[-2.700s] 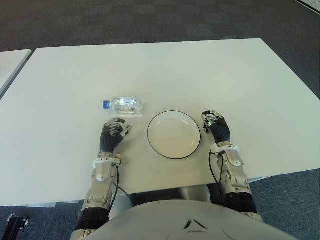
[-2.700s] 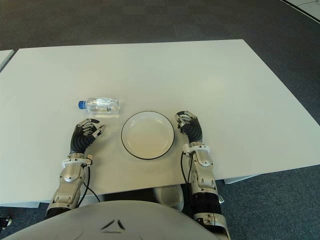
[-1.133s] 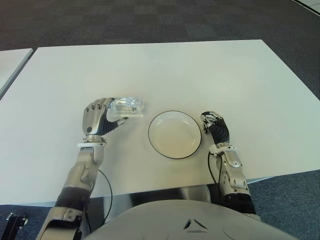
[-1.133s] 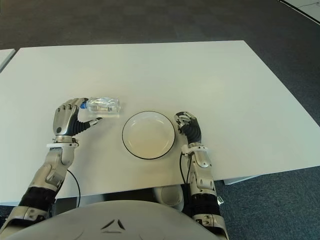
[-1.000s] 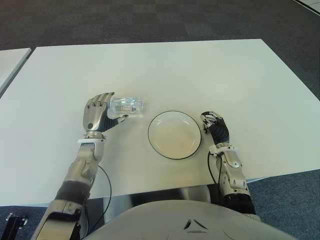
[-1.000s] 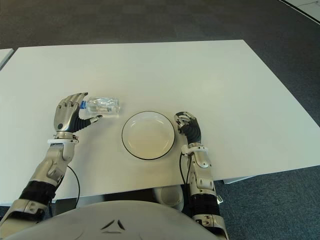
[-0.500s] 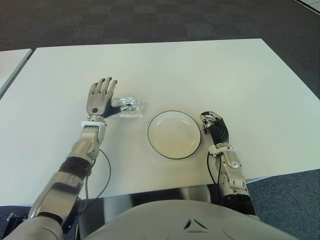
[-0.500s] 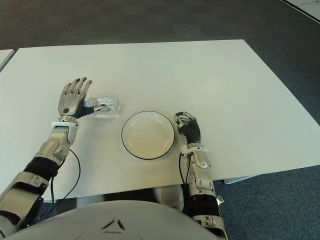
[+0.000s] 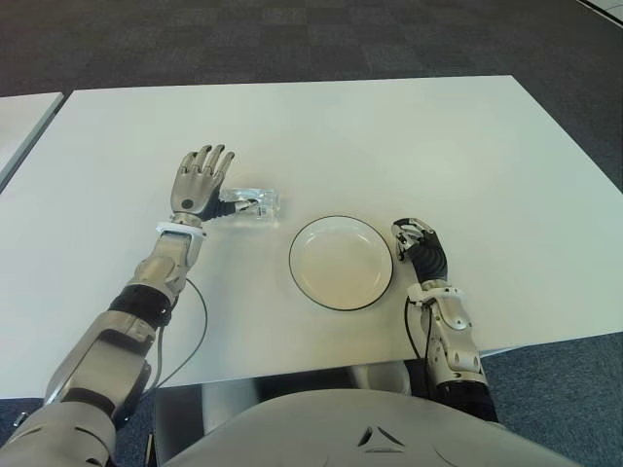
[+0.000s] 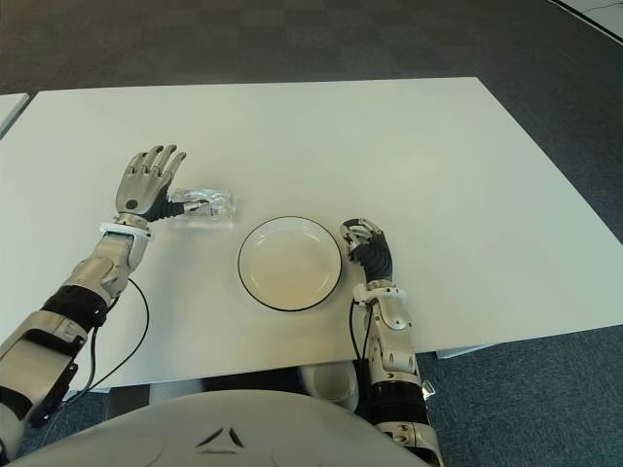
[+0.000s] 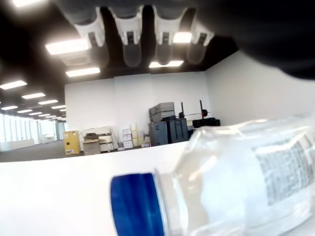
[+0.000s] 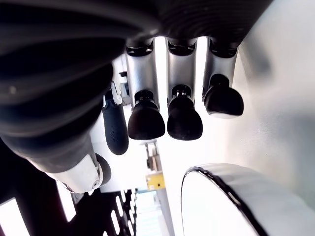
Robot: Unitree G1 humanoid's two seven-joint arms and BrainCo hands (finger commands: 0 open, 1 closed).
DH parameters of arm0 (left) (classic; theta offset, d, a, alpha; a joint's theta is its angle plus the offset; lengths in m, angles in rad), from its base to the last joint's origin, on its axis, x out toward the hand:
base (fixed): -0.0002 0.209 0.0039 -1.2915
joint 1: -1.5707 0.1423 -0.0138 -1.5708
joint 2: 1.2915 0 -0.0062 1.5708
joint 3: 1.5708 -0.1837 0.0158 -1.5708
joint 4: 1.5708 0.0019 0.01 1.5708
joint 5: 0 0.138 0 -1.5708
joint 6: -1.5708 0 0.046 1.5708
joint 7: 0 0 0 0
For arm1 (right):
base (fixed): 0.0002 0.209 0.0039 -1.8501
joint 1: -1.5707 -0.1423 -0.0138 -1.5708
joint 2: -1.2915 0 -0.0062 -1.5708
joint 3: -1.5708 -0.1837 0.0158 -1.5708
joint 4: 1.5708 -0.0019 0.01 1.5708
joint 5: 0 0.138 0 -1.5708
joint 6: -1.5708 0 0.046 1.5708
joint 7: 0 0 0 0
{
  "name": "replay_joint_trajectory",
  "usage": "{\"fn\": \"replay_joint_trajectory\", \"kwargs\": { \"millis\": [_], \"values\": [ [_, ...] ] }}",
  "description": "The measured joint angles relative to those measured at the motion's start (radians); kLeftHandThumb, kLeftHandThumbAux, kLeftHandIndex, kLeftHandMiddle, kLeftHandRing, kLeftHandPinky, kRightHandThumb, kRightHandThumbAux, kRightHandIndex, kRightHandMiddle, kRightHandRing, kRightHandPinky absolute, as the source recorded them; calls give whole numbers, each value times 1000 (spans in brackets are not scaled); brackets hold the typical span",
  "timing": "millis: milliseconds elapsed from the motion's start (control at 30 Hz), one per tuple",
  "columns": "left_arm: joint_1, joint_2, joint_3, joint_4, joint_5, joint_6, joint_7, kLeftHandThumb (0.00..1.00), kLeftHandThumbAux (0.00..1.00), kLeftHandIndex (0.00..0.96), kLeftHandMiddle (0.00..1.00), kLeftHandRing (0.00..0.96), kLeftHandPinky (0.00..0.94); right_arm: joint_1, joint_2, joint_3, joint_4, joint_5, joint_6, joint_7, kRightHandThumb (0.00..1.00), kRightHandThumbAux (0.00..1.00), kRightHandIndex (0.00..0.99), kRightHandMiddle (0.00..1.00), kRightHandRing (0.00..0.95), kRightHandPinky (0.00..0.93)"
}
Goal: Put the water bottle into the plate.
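**Open left robot hand at the cap end of the lying bottle**

The water bottle (image 9: 248, 204) lies on its side on the white desk (image 9: 409, 146), left of the plate (image 9: 341, 262) and apart from it. The left robot hand (image 9: 200, 183) is at the bottle's blue-capped end, fingers spread and straight, thumb over the top of the bottle; it grips nothing. In the left wrist view the blue cap (image 11: 137, 204) shows close under the extended fingers (image 11: 131, 32). The right robot hand (image 10: 366, 242) shows just beside the plate's right rim, fingers curled, holding nothing.
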Motion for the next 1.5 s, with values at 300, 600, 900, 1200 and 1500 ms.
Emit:
{"fn": "replay_joint_trajectory", "kwargs": {
  "millis": [300, 600, 900, 1200, 1500],
  "values": [
    [-70, 14, -91, 97, 10, -70, -1, 543, 166, 0, 0, 0, 0, 11, 1, 0, -11, 1, 4, -1, 699, 734, 436, 856, 851, 823],
    [-165, -19, -199, 324, 16, -143, 6, 557, 178, 0, 0, 0, 0, 19, 1, -1, -21, 1, 10, -4, 699, 733, 436, 856, 851, 821],
    [-238, -32, -287, 435, 24, -183, 30, 576, 193, 0, 0, 0, 0, 27, 0, 0, -31, -1, 11, -8, 699, 733, 436, 857, 853, 824],
    [-274, -32, -367, 491, 27, -190, 54, 574, 208, 0, 0, 0, 0, 32, -1, 0, -49, -1, 44, -23, 700, 733, 436, 857, 854, 834],
    [-299, -36, -412, 527, 26, -190, 63, 581, 243, 0, 0, 0, 0, 33, -1, -1, -56, 0, 53, -27, 700, 733, 436, 859, 856, 833]
  ]
}}
